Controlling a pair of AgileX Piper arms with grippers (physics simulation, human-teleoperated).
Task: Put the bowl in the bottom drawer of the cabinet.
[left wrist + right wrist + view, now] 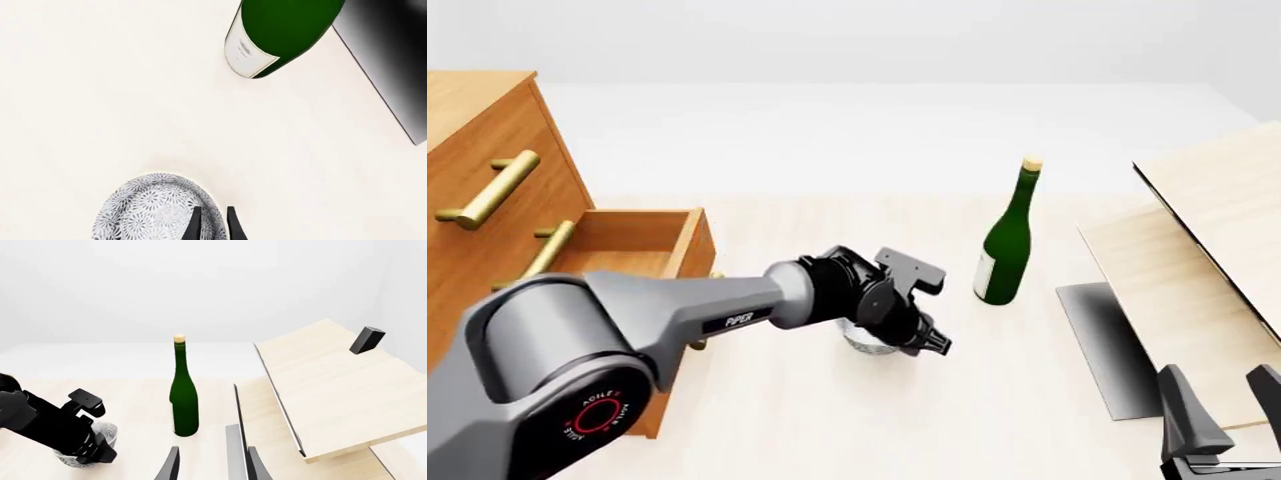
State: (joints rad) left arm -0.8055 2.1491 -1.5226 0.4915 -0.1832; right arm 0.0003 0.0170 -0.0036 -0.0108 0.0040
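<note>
bowl [862,341] mostly hidden behind left pincer [932,342], cabinet [467,150] cropped

speckled bowl [157,207] upright on table; bottom drawer [641,245] of cabinet [474,150] open.

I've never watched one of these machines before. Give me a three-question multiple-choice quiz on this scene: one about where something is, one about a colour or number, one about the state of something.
1. Where does the green bottle stand in the front view?
A. Inside a drawer
B. On the table, right of the bowl
C. On top of the cabinet

2. What colour are the cabinet's handles?
A. Brass
B. Black
C. Red

3. How is the bottom drawer?
A. Shut flush
B. Taken out and on the table
C. Pulled open

Answers:
1. B: the green bottle stands upright on the table, right of the bowl, which sits under the left gripper.
2. A: the cabinet has brass bar handles.
3. C: the bottom drawer juts out from the cabinet, its inside showing.
</note>
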